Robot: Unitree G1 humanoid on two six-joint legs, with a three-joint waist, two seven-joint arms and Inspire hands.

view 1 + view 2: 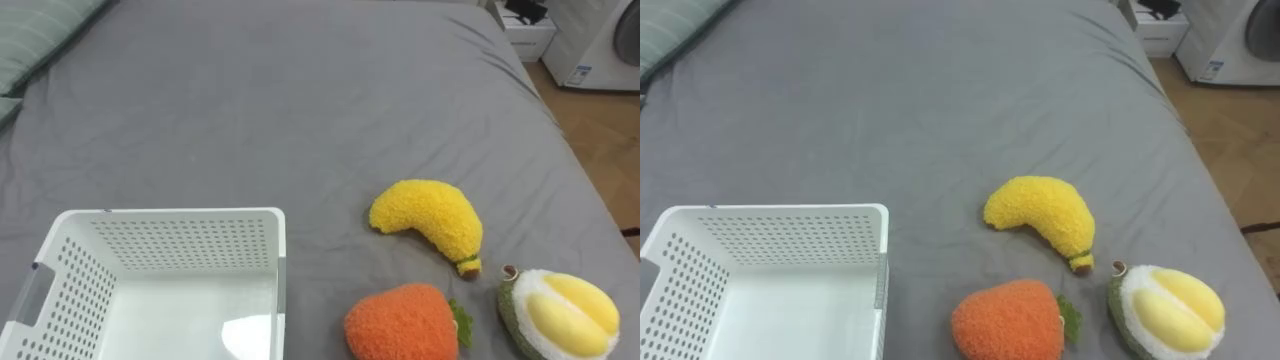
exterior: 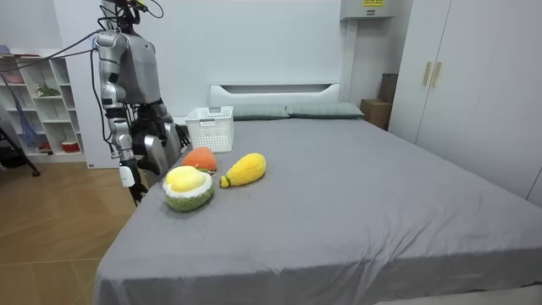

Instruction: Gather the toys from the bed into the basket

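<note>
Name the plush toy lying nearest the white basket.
The orange plush: it lies just right of the basket; the yellow banana and green-shelled toy sit farther off.

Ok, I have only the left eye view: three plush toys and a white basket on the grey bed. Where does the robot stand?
Observer: At the bed's long side, right next to the durian toy.
Operator: Does a hand touch any toy?
Observer: No; the right hand hangs low beside the bed's edge.
Operator: Is the basket fully on the bed?
Observer: Yes; it stands upright, short of the pillows.
</note>
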